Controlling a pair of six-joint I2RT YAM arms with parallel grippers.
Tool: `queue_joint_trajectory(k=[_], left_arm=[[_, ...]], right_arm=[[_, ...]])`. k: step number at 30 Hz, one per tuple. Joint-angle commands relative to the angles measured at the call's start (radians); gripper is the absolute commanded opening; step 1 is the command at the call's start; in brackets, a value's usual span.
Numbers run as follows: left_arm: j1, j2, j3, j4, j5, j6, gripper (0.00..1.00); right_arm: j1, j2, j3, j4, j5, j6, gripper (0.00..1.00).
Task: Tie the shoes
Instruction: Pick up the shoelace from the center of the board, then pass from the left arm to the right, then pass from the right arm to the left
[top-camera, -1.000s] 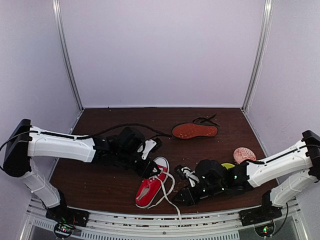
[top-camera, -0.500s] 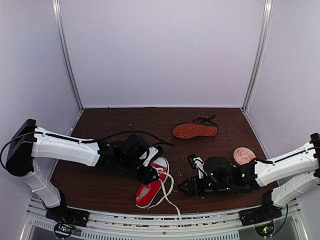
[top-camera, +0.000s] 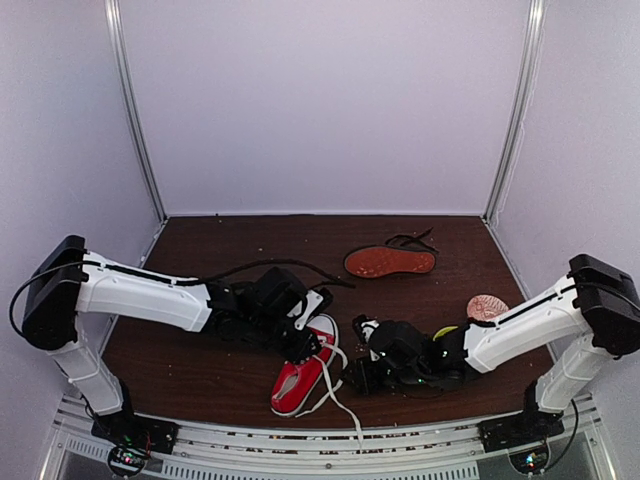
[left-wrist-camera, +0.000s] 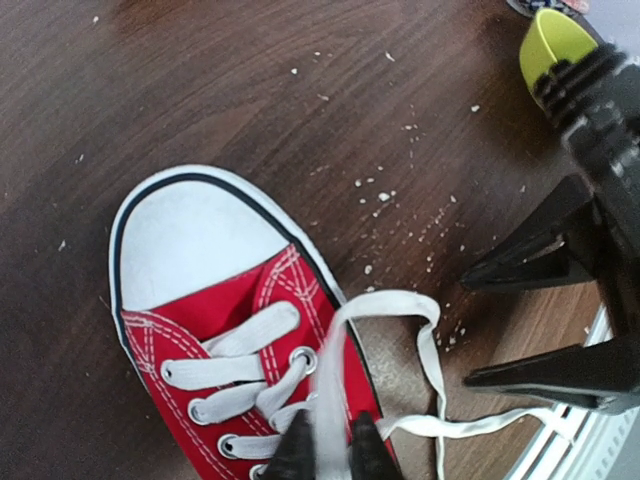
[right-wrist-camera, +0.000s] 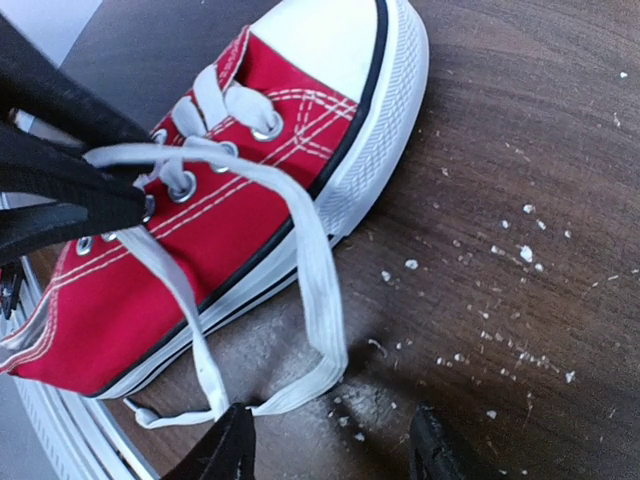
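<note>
The red sneaker (top-camera: 298, 378) lies at the front middle of the table, toe pointing away from the arm bases, with its white laces (top-camera: 337, 396) loose. It also shows in the left wrist view (left-wrist-camera: 200, 310) and the right wrist view (right-wrist-camera: 230, 200). My left gripper (top-camera: 306, 344) is over the laced part, shut (left-wrist-camera: 328, 455) on a strand of white lace (left-wrist-camera: 400, 300) that loops out to the right. My right gripper (top-camera: 360, 378) is open (right-wrist-camera: 330, 452) low over the table just right of the sneaker, with the lace loop (right-wrist-camera: 318, 270) lying ahead of its fingers. The black shoe (top-camera: 390, 262) lies sole-up at the back.
A pinkish round object (top-camera: 488, 308) and a yellow-green object (top-camera: 455, 331) lie behind the right arm; the yellow-green one also shows in the left wrist view (left-wrist-camera: 550, 40). A black cable (top-camera: 260, 265) arcs behind the left arm. Crumbs dot the brown table (top-camera: 190, 375).
My right gripper has moved left and close to the red sneaker's side. My left gripper has shifted slightly right and forward over the sneaker's laces.
</note>
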Motion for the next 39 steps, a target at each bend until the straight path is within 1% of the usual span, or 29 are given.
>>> queue_joint_trajectory(k=[1,4,6,8,10,13,15,16,17,18,19,20,21,22,24,26,28,30,33,35,38,39], left_arm=[[0.001,-0.007,0.016,0.058,-0.016,-0.020,0.11],[0.001,-0.022,-0.009,0.098,0.012,-0.029,0.06],[0.001,-0.026,-0.022,0.116,0.024,-0.040,0.02],[0.001,-0.028,-0.033,0.135,0.030,-0.052,0.00],[0.001,-0.034,-0.043,0.151,0.030,-0.064,0.00],[0.001,-0.053,-0.071,0.188,0.031,-0.085,0.00],[0.001,-0.068,-0.089,0.212,0.038,-0.092,0.00],[0.001,-0.076,-0.097,0.221,0.043,-0.093,0.07],[0.001,-0.087,-0.111,0.236,0.047,-0.097,0.21],[0.000,-0.100,-0.130,0.259,0.047,-0.104,0.38],[0.002,-0.118,-0.149,0.280,0.048,-0.109,0.53],[0.002,-0.145,-0.162,0.298,0.047,-0.117,0.66],[0.003,-0.167,-0.172,0.305,0.045,-0.121,0.72],[0.004,-0.188,-0.176,0.304,0.042,-0.121,0.76],[0.004,-0.227,-0.183,0.302,0.032,-0.126,0.80],[0.007,-0.261,-0.185,0.291,0.018,-0.130,0.82],[0.010,-0.286,-0.181,0.266,0.003,-0.133,0.83],[0.010,-0.307,-0.187,0.253,-0.011,-0.137,0.83],[0.010,-0.337,-0.218,0.263,-0.022,-0.154,0.84],[0.010,-0.348,-0.235,0.262,-0.030,-0.163,0.84],[0.010,-0.352,-0.253,0.249,-0.042,-0.176,0.84],[0.010,-0.350,-0.257,0.246,-0.043,-0.180,0.84]], right_arm=[[-0.009,0.056,0.046,0.030,0.092,-0.013,0.53],[-0.018,0.086,0.054,0.069,0.079,-0.040,0.52],[-0.024,0.105,0.055,0.111,0.067,-0.060,0.49],[-0.034,0.120,0.055,0.149,0.057,-0.073,0.38],[-0.048,0.127,0.051,0.169,0.051,-0.080,0.24],[-0.077,0.095,0.014,0.199,0.023,-0.088,0.00],[-0.090,0.013,-0.032,0.200,0.010,-0.100,0.00],[-0.094,-0.018,-0.048,0.183,0.009,-0.113,0.00],[-0.095,-0.084,-0.054,0.149,0.001,-0.138,0.00],[-0.095,-0.132,-0.048,0.076,-0.018,-0.170,0.00],[-0.092,-0.181,-0.027,-0.007,-0.045,-0.202,0.00],[-0.084,-0.221,-0.005,-0.099,-0.052,-0.231,0.00],[-0.064,-0.266,0.017,-0.181,-0.047,-0.258,0.00],[-0.046,-0.305,0.036,-0.253,-0.042,-0.285,0.00],[-0.015,-0.354,0.073,-0.373,-0.057,-0.326,0.00],[0.014,-0.366,0.115,-0.475,-0.069,-0.341,0.00],[0.044,-0.350,0.159,-0.562,-0.064,-0.337,0.00],[0.073,-0.320,0.194,-0.599,-0.111,-0.326,0.00],[0.104,-0.271,0.208,-0.529,-0.288,-0.279,0.00],[0.135,-0.235,0.201,-0.407,-0.398,-0.222,0.00],[0.170,-0.170,0.213,-0.232,-0.503,-0.139,0.01],[0.177,-0.145,0.220,-0.194,-0.533,-0.120,0.03]])
